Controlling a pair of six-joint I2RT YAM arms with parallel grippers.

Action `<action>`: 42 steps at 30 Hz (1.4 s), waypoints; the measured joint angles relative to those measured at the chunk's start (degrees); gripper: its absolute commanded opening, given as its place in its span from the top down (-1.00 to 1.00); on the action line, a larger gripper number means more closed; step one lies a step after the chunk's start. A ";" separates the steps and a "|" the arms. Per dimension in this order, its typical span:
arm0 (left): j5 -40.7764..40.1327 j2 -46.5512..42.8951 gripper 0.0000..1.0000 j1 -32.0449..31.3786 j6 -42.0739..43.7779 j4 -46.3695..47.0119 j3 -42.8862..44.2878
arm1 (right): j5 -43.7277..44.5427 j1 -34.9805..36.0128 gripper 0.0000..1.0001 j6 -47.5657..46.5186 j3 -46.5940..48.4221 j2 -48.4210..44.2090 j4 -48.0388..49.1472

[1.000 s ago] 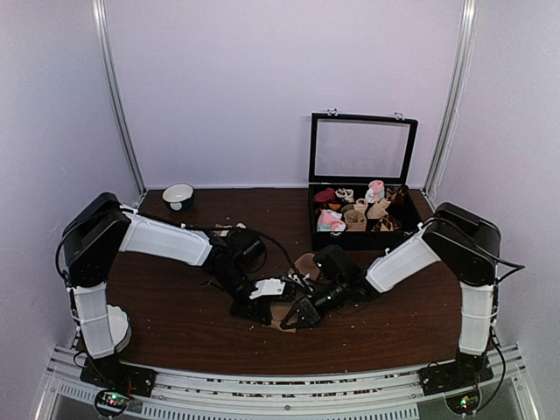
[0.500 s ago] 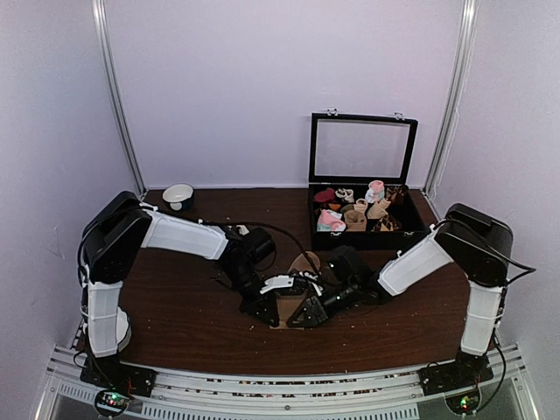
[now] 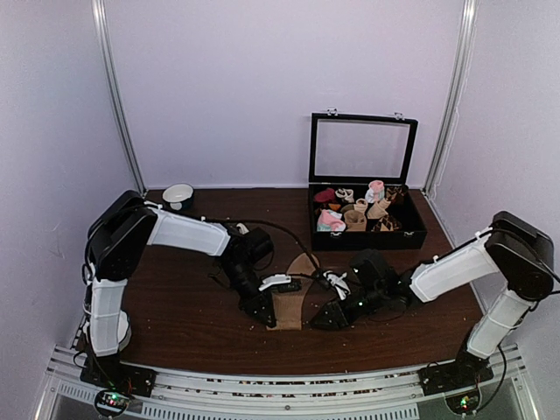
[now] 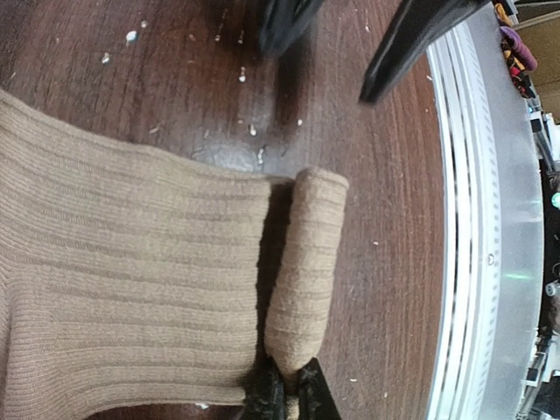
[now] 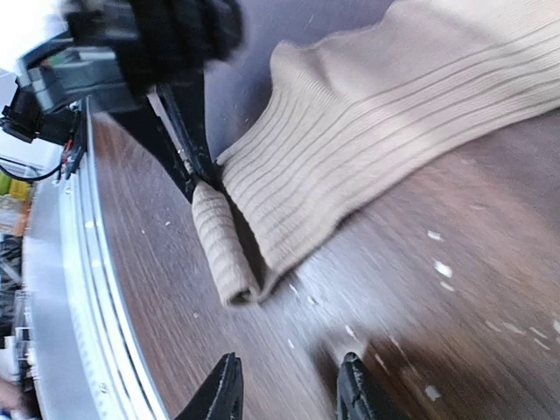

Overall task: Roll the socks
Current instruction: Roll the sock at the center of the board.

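Socks (image 3: 294, 300): tan ribbed fabric, lying flat on the dark table (image 3: 175, 306), front middle, between the two arms. Cannot tell whether both socks are stacked or only one shows. The near end is turned over into a short tight roll (image 4: 306, 262), which lies against the flat part with one turn or so made. The rest of the length runs away toward the far side, unrolled.

Left gripper (image 4: 284, 391): clenched on one end of the roll, fingertips pinching fabric at table level.

Right gripper (image 5: 293, 394): released, jaws apart with nothing between them. It sits near the roll's other end but apart from it.

Step in hand, as I judge it: the roll is begun and most of it is left to do.

To do it well:
- Right gripper should take the free end of the roll, so both ends are held.
- Turn both ends together and at an even rate, or the roll goes cone-shaped.
- Stay low and tuck the roll over the flat fabric rather than dragging the socks along the table.
- Keep the pinch shallow, so the fingers do not get wound in.

Far right: open box (image 3: 367, 229) of other rolled socks, well apart.
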 measured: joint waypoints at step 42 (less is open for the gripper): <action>11.56 15.17 1.00 2.01 -1.44 -24.41 16.52 | 32.98 21.97 0.29 -43.78 1.95 3.63 15.56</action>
